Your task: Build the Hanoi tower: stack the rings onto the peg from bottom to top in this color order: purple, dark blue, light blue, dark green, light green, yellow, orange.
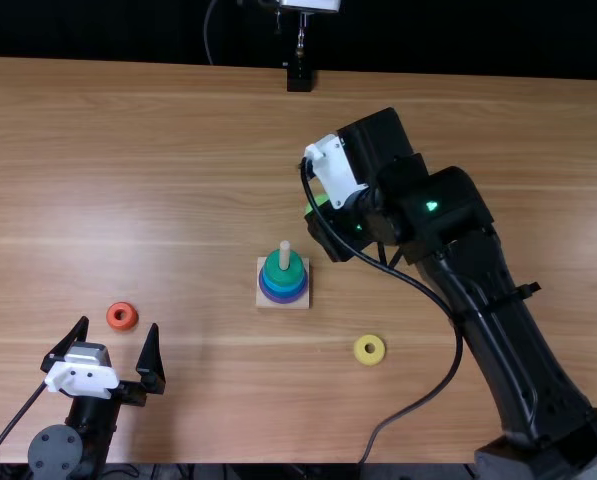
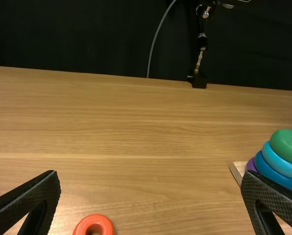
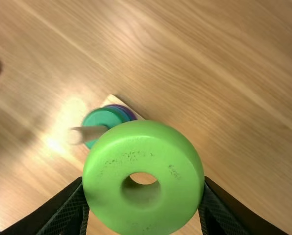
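Table, one peg, seven rings.

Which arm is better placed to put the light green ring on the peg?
Right, probably: the right gripper holds the light green ring near the peg, while the left gripper is open, farther away.

light brown wood-grained counter; black backdrop behind counter; grey cable beyond counter's far edge; bright glare on counter.

A robotics lab, judging by the black arms, wooden table and dark backdrop
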`<action>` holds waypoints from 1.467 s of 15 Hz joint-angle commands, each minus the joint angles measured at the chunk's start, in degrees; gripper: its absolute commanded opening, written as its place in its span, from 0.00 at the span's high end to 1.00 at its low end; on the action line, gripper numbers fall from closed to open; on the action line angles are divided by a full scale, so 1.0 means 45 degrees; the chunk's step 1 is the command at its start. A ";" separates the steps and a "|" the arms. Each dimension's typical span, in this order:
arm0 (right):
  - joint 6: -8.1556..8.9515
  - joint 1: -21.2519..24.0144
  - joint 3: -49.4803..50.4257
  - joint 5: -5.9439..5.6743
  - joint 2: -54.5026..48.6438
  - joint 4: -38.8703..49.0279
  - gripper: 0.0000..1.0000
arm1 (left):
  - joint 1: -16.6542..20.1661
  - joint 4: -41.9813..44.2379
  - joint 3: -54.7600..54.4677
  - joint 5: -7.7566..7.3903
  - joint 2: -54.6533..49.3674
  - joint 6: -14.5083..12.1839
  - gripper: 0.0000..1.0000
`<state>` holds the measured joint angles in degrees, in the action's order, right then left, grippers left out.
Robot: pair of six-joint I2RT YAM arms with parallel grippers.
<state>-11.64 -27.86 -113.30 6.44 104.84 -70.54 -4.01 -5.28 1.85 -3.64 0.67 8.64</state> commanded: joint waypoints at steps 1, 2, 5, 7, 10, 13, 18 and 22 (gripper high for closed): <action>-0.0015 -0.0431 -0.0370 0.0140 0.0062 -0.0088 1.00 | 0.0169 -0.0046 -0.0410 -0.0223 -0.0148 -0.0046 0.00; 0.0008 -0.0646 -0.0370 0.0140 0.0062 -0.0205 1.00 | 0.0169 -0.0046 -0.0410 -0.0223 -0.0148 -0.0069 0.00; 0.0079 -0.0958 -0.0312 0.0140 0.0101 -0.0228 1.00 | 0.0169 -0.0046 -0.0410 -0.0223 -0.0148 -0.0069 0.00; 0.0125 -0.1056 -0.0214 0.0140 0.0101 -0.0228 1.00 | 0.0169 -0.0046 -0.0410 -0.0223 -0.0148 -0.0069 0.00; 0.0149 -0.1290 -0.0155 0.0140 0.0355 -0.0228 1.00 | 0.0169 -0.0046 -0.0410 -0.0223 -0.0148 -0.0069 0.00; 0.0172 -0.1310 -0.0155 0.0116 0.0609 -0.0298 1.00 | 0.0169 -0.0046 -0.0410 -0.0223 -0.0148 -0.0069 0.00; 0.0290 -0.1661 -0.0116 0.0116 0.0902 -0.0298 1.00 | 0.0169 -0.0046 -0.0410 -0.0223 -0.0148 -0.0069 0.00; 0.0336 -0.1778 -0.0097 0.0116 0.1156 -0.0298 1.00 | 0.0169 -0.0046 -0.0410 -0.0223 -0.0148 -0.0046 0.00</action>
<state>-10.35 -35.27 -113.27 6.46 109.91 -71.96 -4.01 -5.28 1.85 -3.66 0.69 8.60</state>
